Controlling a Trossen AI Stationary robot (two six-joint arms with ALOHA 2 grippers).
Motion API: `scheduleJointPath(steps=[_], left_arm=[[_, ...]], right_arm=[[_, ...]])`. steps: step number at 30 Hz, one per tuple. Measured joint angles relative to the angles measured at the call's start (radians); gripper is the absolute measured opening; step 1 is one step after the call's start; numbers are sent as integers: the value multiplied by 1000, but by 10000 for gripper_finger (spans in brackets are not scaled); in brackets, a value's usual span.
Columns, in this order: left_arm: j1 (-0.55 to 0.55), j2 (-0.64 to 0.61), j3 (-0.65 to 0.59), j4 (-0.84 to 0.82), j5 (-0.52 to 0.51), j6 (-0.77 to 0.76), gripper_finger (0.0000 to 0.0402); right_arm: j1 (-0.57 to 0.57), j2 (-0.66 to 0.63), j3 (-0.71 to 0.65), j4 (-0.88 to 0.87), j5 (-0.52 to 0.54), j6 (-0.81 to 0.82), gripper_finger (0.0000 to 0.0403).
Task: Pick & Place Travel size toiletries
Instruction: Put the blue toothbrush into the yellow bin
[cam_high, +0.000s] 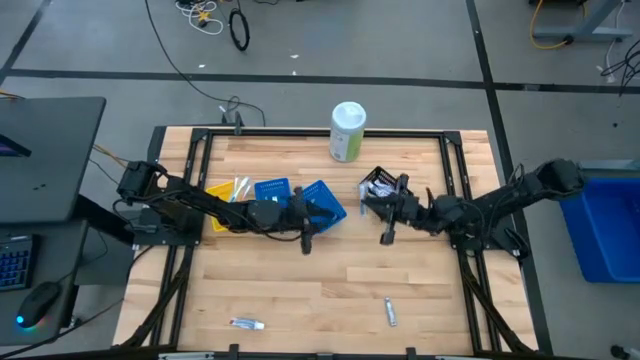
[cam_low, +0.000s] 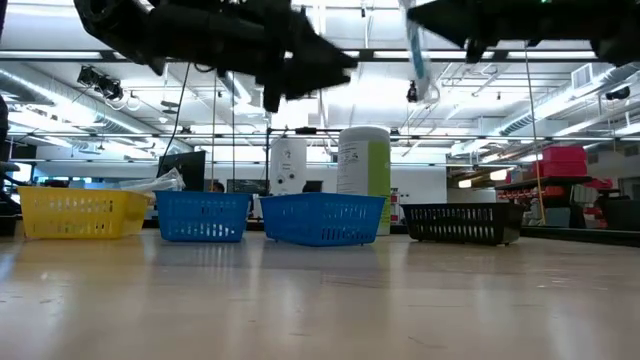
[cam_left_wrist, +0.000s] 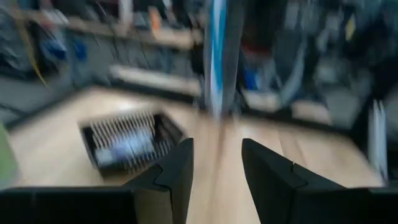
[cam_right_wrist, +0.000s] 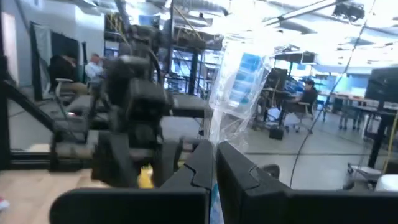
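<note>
My right gripper (cam_right_wrist: 216, 155) is shut on a toothbrush in a clear wrapper with a blue card (cam_right_wrist: 239, 81), high above the table's middle (cam_high: 385, 237). In the low view the pack (cam_low: 420, 60) shows well above the baskets. My left gripper (cam_left_wrist: 217, 165) is open and empty, in the air near the blue baskets (cam_high: 306, 243), facing the held pack (cam_left_wrist: 217, 56). Two small toothpaste tubes (cam_high: 247, 323) (cam_high: 390, 312) lie flat on the table near its near edge. My right gripper pinches the wrapped toothbrush between its two fingers around the middle of the clear wrapper (cam_right_wrist: 217, 134). The rest of the pack sticks out on both sides of the fingers. It is lifted clear of the table and touches nothing else.
Along the far half of the table stand a yellow basket (cam_high: 225, 190), two blue baskets (cam_high: 272, 190) (cam_high: 322, 202) and a black basket (cam_high: 378, 183) holding items. A tall white-green canister (cam_high: 347, 130) stands at the far edge. Bare wood (cam_high: 320, 290) lies in the near half.
</note>
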Motion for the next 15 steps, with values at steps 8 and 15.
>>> scheduleJointPath(steps=[8,15], left_arm=[[71,0,0,156,70,61,162],[118,0,38,110,133,1,187]], right_arm=[[-158,2,28,1,-310,204,11],[-209,53,43,0,-358,219,12]])
